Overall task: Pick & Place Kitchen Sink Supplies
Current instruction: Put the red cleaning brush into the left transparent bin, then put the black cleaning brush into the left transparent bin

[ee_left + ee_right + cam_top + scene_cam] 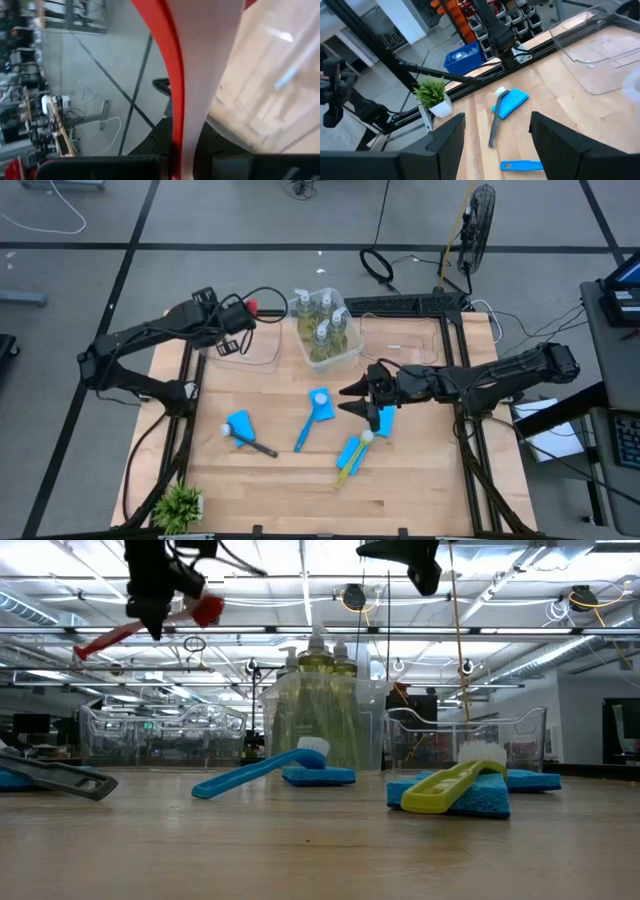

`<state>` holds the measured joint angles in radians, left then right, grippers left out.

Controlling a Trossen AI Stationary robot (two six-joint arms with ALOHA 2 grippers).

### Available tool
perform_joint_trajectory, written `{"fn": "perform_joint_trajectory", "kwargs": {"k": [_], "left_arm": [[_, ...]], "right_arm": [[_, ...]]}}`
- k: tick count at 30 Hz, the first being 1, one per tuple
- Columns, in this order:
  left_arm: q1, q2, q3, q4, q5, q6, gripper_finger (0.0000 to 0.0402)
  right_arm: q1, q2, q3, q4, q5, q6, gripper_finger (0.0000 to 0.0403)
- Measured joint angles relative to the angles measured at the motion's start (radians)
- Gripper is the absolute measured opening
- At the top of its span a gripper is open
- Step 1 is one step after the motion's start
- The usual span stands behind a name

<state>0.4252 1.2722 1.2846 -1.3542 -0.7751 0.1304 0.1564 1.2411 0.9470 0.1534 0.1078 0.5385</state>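
Observation:
My left gripper (235, 327) hangs high over the left clear bin (250, 350), shut on the red dish brush (205, 610). Open and holding nothing, my right gripper (358, 395) hovers above the table's middle, beside a blue sponge (384, 420). The soap bottles (322, 320) stand in the middle clear bin. A blue brush (304, 432) lies with its head on a sponge (322, 408). The black brush (258, 446) rests across another sponge (239, 424). The yellow-green brush (445, 785) lies on a sponge (470, 798). My left gripper pinches the red brush between its two fingers around the middle of the handle (182, 115), which runs out past the fingers. The brush is lifted clear and tilted, its thick red end (207, 608) higher and its slim end (92, 646) lower.
A third clear bin (400, 345) stands at the table's far right. The small potted plant (180, 505) sits at the near left corner. Bare wood (420, 480) lies along the near edge, right of the yellow-green brush.

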Motion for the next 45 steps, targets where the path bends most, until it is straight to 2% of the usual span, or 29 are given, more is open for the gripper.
{"fn": "perform_joint_trajectory", "kwargs": {"k": [7, 19, 31, 33, 42, 45], "left_arm": [[0.071, 0.004, -0.137, 0.142, 0.070, 0.216, 0.0033], [0.084, 0.034, -0.380, 0.232, 0.045, 0.470, 0.0035], [0.036, 0.167, -0.409, 0.322, 0.053, 0.552, 0.0033], [0.035, 0.185, -0.409, 0.335, 0.052, 0.549, 0.0050], [0.034, 0.191, -0.409, 0.423, 0.044, 0.537, 0.0174], [0.025, 0.191, -0.397, 0.413, -0.021, 0.540, 0.0209]], "right_arm": [[-0.007, 0.000, 0.000, 0.000, 0.000, 0.004, 0.0210], [-0.006, 0.000, 0.000, -0.001, 0.000, 0.064, 0.0210], [-0.006, 0.000, 0.000, -0.001, 0.000, 0.094, 0.0210], [-0.006, 0.000, 0.000, -0.001, 0.000, 0.105, 0.0210], [-0.006, 0.000, -0.001, -0.001, 0.000, 0.105, 0.0210], [-0.006, 0.000, -0.001, -0.001, 0.000, 0.105, 0.0210]]}}
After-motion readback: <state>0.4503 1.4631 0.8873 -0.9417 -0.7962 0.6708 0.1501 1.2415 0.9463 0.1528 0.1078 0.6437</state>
